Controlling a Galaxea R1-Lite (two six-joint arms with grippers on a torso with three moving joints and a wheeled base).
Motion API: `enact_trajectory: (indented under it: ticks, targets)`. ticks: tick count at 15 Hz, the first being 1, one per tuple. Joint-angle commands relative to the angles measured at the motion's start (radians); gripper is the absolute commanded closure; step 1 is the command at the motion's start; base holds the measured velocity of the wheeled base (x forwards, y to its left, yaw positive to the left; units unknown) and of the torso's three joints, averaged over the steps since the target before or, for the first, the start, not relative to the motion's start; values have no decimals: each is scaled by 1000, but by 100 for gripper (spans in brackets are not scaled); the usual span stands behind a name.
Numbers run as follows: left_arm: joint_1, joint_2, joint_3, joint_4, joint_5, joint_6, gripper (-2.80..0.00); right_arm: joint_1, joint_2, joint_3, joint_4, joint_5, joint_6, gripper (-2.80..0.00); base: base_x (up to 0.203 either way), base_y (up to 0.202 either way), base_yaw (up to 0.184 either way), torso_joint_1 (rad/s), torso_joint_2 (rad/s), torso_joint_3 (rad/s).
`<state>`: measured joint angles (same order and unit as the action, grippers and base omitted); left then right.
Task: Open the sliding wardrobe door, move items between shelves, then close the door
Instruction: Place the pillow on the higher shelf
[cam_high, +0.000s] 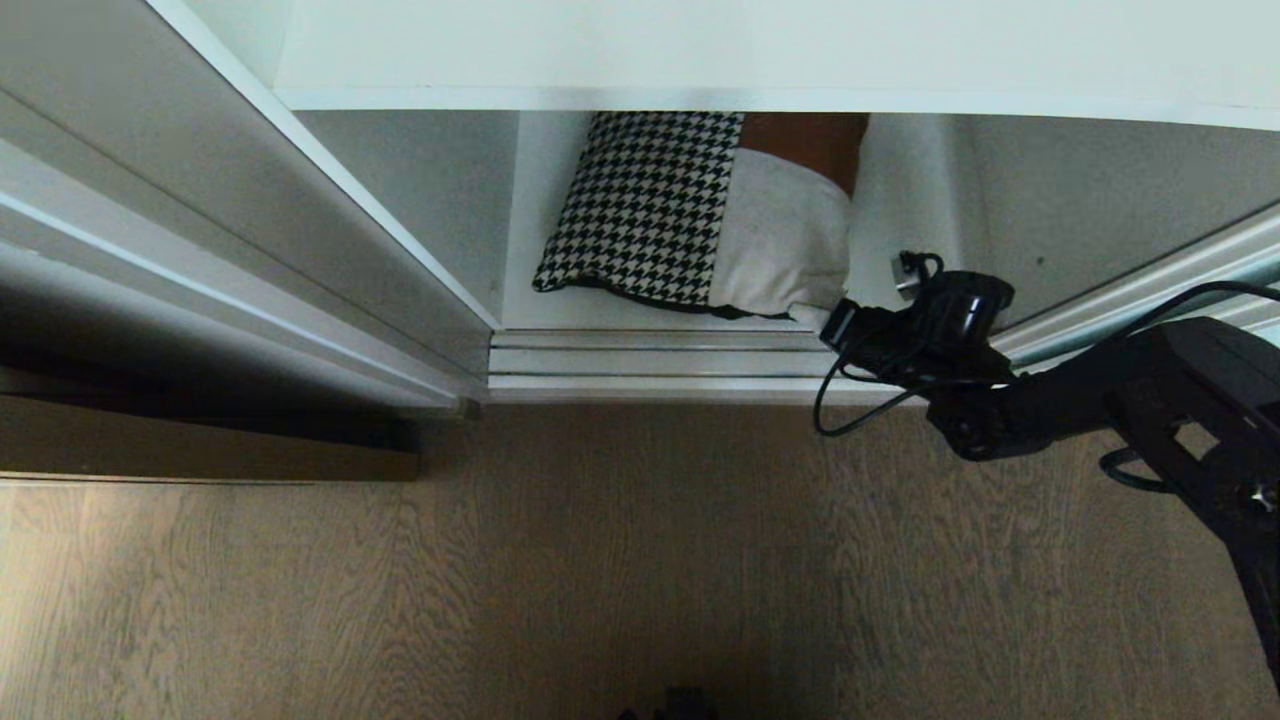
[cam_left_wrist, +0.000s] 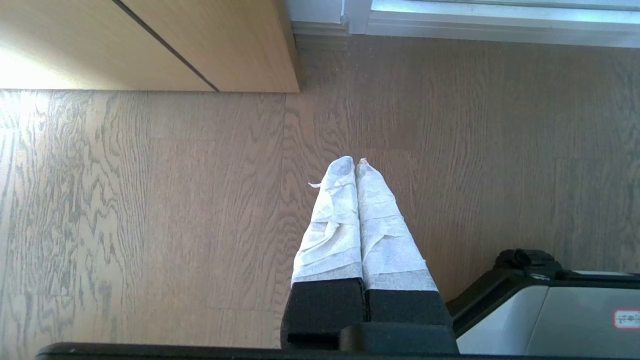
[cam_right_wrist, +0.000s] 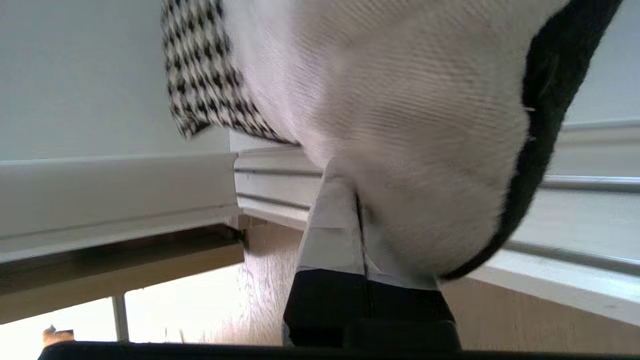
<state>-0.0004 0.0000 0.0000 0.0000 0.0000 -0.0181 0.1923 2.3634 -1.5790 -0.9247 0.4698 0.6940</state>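
Note:
The patchwork cushion (cam_high: 700, 215) lies flat on the lowest white shelf (cam_high: 525, 300) inside the open wardrobe, its houndstooth, cream and brown patches facing up. My right gripper (cam_high: 835, 322) reaches in from the right and is shut on the cushion's near right corner. In the right wrist view the taped fingers (cam_right_wrist: 330, 230) pinch the cream fabric (cam_right_wrist: 425, 110) by its dark edge. The sliding wardrobe door (cam_high: 1130, 290) stands to the right of the opening in its silver frame. My left gripper (cam_left_wrist: 355, 162) hangs shut and empty over the floor.
A higher white shelf (cam_high: 700, 50) overhangs the cushion. The silver floor track (cam_high: 650, 360) runs along the opening's front. A wall panel (cam_high: 200, 170) bounds the opening on the left, with a wooden cabinet front (cam_left_wrist: 150, 45) beside it. Wood-grain floor (cam_high: 600, 560) lies in front.

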Motion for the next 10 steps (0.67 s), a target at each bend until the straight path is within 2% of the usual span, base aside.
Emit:
enact_trajectory:
  ticks: [1,4,8,10]
  targets:
    - [0,1,2,0,0,0,0,-20,-54,19,-5,3,4,0,0,0,0,0,0,0]
    - [0,1,2,0,0,0,0,-65,-85,43,-2,1,42,0,0,0,0,0,0,0]
    - [0,2,2,0,0,0,0,-103,-141,172,-18,7,42,0,0,0,0,0,0,0]
    - [0,1,2,0,0,0,0,-127,-158,173,-11,12,43,0,0,0,0,0,0,0]
